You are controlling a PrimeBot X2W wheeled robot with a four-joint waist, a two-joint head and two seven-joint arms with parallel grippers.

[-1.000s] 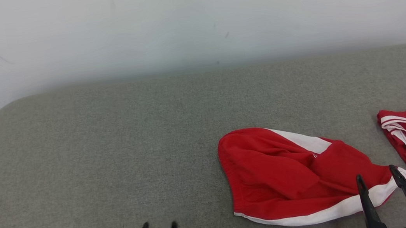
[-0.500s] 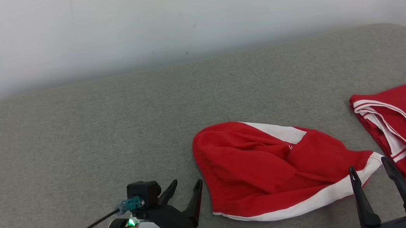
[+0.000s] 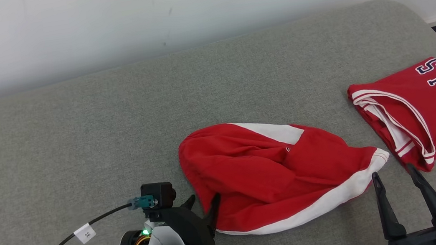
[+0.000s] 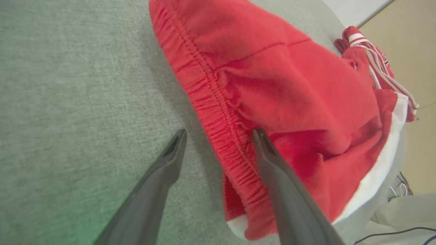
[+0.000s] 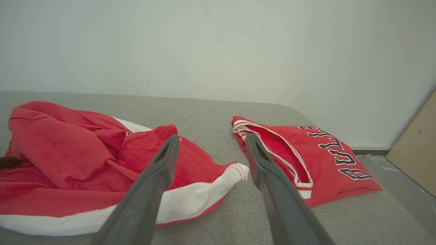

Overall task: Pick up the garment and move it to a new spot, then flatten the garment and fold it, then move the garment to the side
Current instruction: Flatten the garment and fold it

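Position: garment [image 3: 275,174] lies crumpled near the surface's [image 3: 76,137] front edge, right of centre. Left gripper [image 4: 219,132] stands spread, straddling the elastic waistband [image 4: 218,112]; right gripper [image 3: 393,172] spread, empty, short of the white hem [image 3: 360,181]. Risk: a single-layer pinch slips, or the right gripper snags the folded jersey [image 3: 418,108] beside it

The folded red jersey with white-and-red striped trim [image 3: 422,106] bears the word "BULLS" in dark, white-edged block letters across its front, while any print on the small white tag [image 3: 85,233] on the black cable [image 3: 106,214] is too small to read.
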